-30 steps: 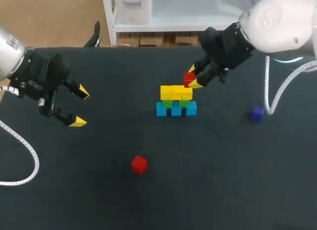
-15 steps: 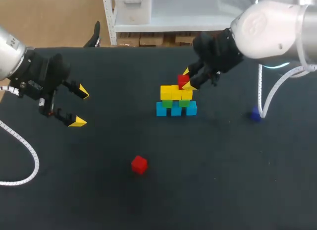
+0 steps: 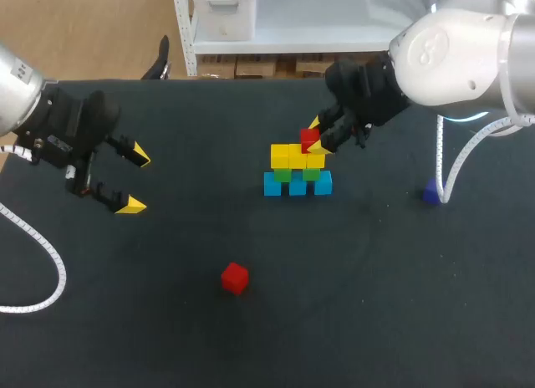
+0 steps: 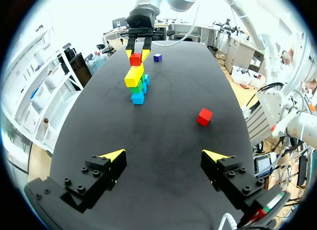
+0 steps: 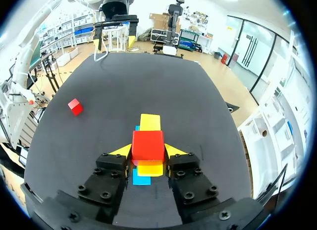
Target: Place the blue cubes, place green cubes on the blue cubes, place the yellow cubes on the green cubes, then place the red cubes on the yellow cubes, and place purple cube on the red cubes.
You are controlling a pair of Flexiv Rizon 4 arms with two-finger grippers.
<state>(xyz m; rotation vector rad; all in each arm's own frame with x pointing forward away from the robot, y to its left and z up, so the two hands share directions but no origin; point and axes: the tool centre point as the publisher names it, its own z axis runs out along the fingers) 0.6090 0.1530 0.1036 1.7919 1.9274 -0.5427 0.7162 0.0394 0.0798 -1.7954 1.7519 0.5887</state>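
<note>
Black worktop (image 3: 376,304) spreads under both my arms: my left claw (image 3: 135,181) hangs released over its left part, while my right claw (image 3: 315,135) is clenched on a red cube (image 3: 309,139) at the top of the stack in the middle. That stack has blue cubes (image 3: 298,185) at the base, green cubes (image 3: 282,176) on them and yellow cubes (image 3: 292,156) above; whether the held cube touches the yellow row I cannot tell. A second red cube (image 3: 235,278) lies alone nearer the front, and a purple cube (image 3: 431,191) sits well apart to the right.
</note>
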